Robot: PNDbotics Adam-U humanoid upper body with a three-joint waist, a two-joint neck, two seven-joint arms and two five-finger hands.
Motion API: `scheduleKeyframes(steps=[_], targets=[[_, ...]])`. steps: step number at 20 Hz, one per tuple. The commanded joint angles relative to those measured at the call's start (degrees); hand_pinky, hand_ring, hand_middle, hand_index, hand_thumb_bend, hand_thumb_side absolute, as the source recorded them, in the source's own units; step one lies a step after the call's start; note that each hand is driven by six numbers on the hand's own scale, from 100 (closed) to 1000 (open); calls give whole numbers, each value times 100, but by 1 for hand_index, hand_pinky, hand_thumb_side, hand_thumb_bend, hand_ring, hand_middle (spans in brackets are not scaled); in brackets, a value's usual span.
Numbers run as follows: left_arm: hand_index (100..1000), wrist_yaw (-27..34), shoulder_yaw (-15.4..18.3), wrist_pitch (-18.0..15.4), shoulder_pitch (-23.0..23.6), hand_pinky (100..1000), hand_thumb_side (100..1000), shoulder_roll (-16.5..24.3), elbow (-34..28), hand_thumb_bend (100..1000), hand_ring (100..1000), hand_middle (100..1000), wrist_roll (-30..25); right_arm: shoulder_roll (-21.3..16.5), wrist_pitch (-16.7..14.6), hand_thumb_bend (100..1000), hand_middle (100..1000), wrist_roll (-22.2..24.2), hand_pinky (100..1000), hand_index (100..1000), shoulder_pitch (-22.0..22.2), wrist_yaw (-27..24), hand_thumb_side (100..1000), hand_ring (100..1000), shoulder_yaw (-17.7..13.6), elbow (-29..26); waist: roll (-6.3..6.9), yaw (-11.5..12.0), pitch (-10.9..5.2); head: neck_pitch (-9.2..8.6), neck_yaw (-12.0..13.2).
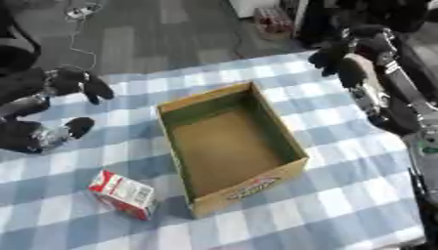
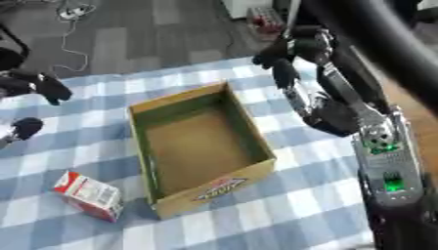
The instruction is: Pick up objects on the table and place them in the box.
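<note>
Red-and-white, the small carton (image 1: 124, 194) lies on the blue checked cloth (image 1: 342, 195) beside the open cardboard box (image 1: 231, 146), well below my empty left hand (image 1: 81, 83) (fingers curled); my right hand (image 2: 287, 56) hangs curled beyond the box.

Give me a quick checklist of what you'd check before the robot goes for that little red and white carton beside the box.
1. Box open and facing up: ok, its inside shows and looks bare.
2. Red and white carton within sight and unobstructed: ok, it lies on the checked cloth near the box's left front corner, apart from both hands.
3. Carton clear of the box wall: ok, a strip of cloth shows between them.
4. Left hand free: ok, it holds nothing, up at the left edge.
5. Right hand free: ok, nothing in it, raised beyond the box's far right corner.
6. Nearer hand chosen: the left looks closer to the carton.
</note>
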Motion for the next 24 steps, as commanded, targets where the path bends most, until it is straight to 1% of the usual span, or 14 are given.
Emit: scheduleKeyframes(steps=[1,4,5,6,7,8,9,10,11,12,13,16,19,24], targets=[[874,-38,-69,-171,-214,774,947,270,133,188,717,786,-329,-29,-8,100,513,27,387,689,-78,-43,1000,437,9,-77,20,-19,-55,-25,74],[883,-150,-175,-359,-339,804,887,324,244,275,745,804,-622,-23,-14,100,513,46,387,689,-81,-57,1000,437,22,-77,29,-35,-47,-25,88],[883,-191,-201,-418,-371,804,896,333,270,272,745,804,-701,-22,-14,100,513,50,387,689,-82,-57,1000,437,23,-77,29,-38,-45,-25,88],[886,-243,-231,-476,-407,823,883,350,294,300,757,815,-775,-22,-15,100,513,53,387,689,-83,-60,1000,437,25,-77,31,-42,-44,-25,86],[894,-311,-267,-533,-446,862,868,375,317,334,785,838,-842,-21,-15,100,513,55,388,689,-86,-63,1000,437,25,-77,33,-47,-44,-25,92],[900,-409,-310,-595,-492,873,864,405,342,342,795,847,-905,-19,-17,100,513,56,388,686,-90,-66,1000,437,25,-77,36,-52,-45,-25,100],[891,-463,-320,-639,-509,852,873,396,373,326,777,831,-913,-19,-16,100,513,57,388,689,-90,-68,1000,437,23,-77,35,-51,-44,-25,97],[937,-562,-354,-675,-544,936,855,432,410,367,842,892,-960,-18,-19,100,512,59,388,684,-94,-71,1000,437,24,-77,41,-58,-47,-25,110],[917,-687,-390,-707,-590,903,858,446,456,358,819,870,-1019,-16,-21,100,512,60,388,684,-98,-74,1000,437,25,-77,43,-62,-48,-25,118],[969,-828,-429,-718,-627,981,847,473,520,384,879,925,-1102,-15,-23,100,512,61,388,685,-102,-77,1000,437,25,-77,48,-67,-50,-25,128],[976,-968,-463,-714,-668,994,843,479,582,388,887,932,-1204,-13,-25,100,512,62,388,685,-106,-80,1000,438,27,-77,51,-72,-52,-25,135],[1000,-1208,-529,-754,-750,1000,831,476,657,393,909,957,-1373,-10,-30,100,512,65,388,685,-115,-87,1000,437,28,-77,58,-82,-51,-25,137],[1000,-1330,-604,-813,-780,1000,830,497,676,401,921,967,-1468,-7,-32,100,512,66,388,685,-124,-92,1000,437,27,-77,65,-92,-50,-25,140],[1000,-1440,-835,-946,-708,1000,823,684,563,418,942,984,-1687,-11,-34,100,512,67,388,684,-140,-97,1000,437,26,-77,84,-110,-51,-25,150]])
